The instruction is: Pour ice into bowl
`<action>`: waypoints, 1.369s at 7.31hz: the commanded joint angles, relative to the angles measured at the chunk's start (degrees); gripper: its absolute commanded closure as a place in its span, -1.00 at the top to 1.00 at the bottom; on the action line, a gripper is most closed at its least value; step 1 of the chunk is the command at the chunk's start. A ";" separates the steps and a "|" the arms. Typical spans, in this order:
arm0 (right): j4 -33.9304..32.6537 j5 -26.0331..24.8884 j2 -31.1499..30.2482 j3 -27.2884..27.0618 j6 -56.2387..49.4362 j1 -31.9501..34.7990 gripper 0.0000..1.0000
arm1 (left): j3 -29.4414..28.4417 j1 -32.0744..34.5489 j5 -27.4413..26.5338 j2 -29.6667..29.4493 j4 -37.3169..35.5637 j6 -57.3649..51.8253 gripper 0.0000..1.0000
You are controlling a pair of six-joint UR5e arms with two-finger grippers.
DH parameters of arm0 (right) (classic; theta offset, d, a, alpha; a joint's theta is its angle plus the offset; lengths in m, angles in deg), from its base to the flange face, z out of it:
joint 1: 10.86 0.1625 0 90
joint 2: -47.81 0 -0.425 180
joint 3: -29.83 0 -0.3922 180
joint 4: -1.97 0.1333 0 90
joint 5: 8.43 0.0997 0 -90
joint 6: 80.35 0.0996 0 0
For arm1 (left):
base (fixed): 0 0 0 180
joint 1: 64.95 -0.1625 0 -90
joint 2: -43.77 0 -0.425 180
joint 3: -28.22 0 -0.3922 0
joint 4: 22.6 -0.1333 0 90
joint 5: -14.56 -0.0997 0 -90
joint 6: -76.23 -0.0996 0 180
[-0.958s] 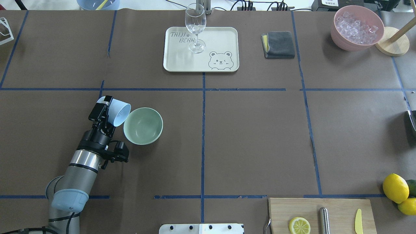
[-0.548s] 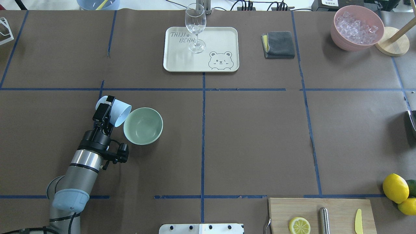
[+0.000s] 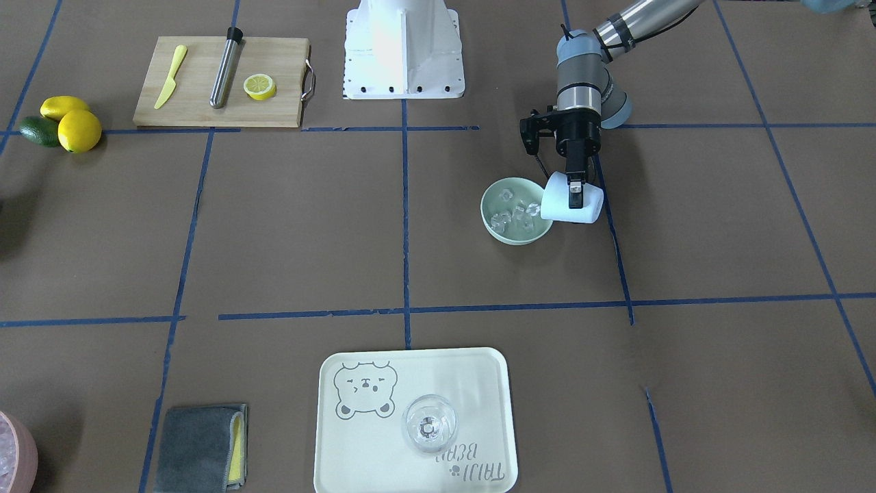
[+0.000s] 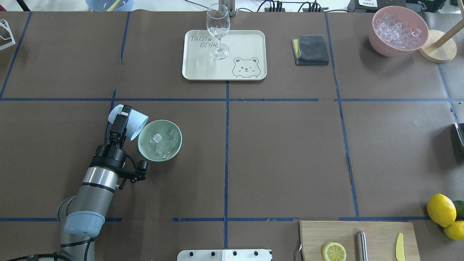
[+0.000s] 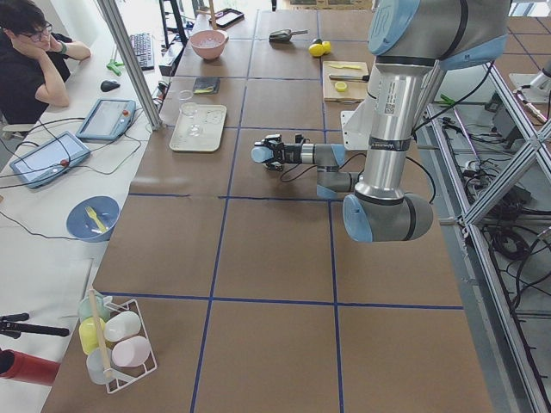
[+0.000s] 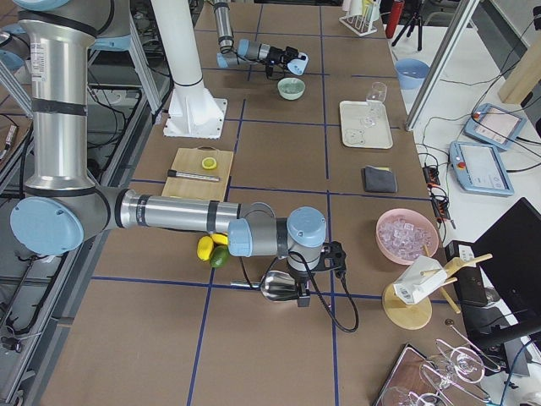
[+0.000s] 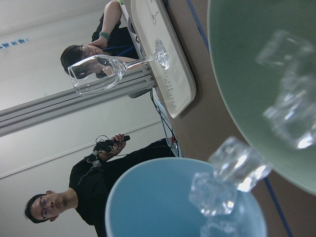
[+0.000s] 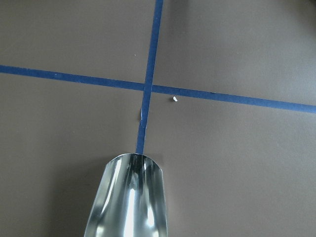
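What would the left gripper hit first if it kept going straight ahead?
Beyond the cup held by the left gripper, likely nothing: its line seems to run over the table, passing left of the tray; the bowl sits aside.

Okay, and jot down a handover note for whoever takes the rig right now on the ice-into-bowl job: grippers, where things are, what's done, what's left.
Left gripper: shut on the light blue cup, which is tipped with its mouth over the bowl.
Right gripper: near the table's right end, with a metal scoop at it; the grip cannot be judged.
Ice: several cubes lie in the bowl. The left wrist view shows a few at the cup's mouth.
Done: most of the pour.
Left: probably let the last cubes drop, then set the cup upright.
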 commanded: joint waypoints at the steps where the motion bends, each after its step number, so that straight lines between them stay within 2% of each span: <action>1: 0.00 -0.07 0.00 0.00 0.00 0.00 1.00 | -0.01 -0.18 -0.52 -0.17 0.00 -0.55 -1.00; 7: 0.00 -0.07 0.09 0.00 0.09 0.18 1.00 | 0.86 -0.10 -0.26 0.01 0.96 -1.51 -1.00; 8: 0.00 -0.07 0.09 0.00 0.00 0.18 1.00 | 3.48 -0.10 -0.08 -0.08 3.05 -1.52 -1.00; 10: 0.00 -0.07 0.09 0.00 0.09 0.18 1.00 | 5.44 -0.45 0.53 -0.08 14.26 -0.64 -1.00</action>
